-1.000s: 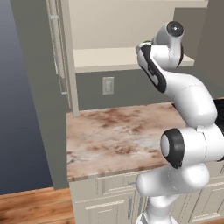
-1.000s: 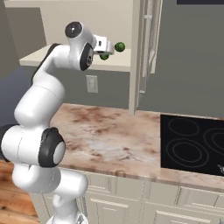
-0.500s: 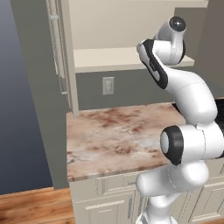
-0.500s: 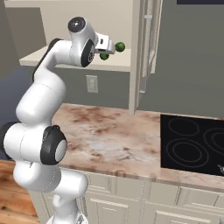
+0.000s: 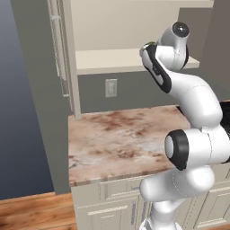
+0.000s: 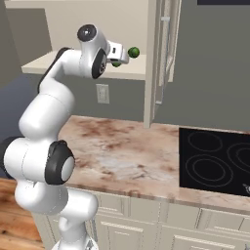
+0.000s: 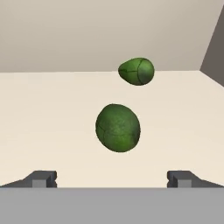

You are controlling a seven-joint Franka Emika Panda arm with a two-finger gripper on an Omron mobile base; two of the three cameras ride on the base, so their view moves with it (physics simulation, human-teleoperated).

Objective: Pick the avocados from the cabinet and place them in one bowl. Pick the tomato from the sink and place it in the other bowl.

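Change: the arm has barely moved near the open cabinet [image 6: 161,58] | Claw [image 7: 112,179]: fingers wide apart, empty, aimed at the near avocado [image 7: 118,127] | Avocados: both on the shelf [image 5: 108,60], second avocado [image 7: 137,71] behind | Task: first pick not yet made

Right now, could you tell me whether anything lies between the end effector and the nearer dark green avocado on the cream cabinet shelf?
Nothing visible does: the open end effector faces the nearer dark green avocado across bare cream cabinet shelf.
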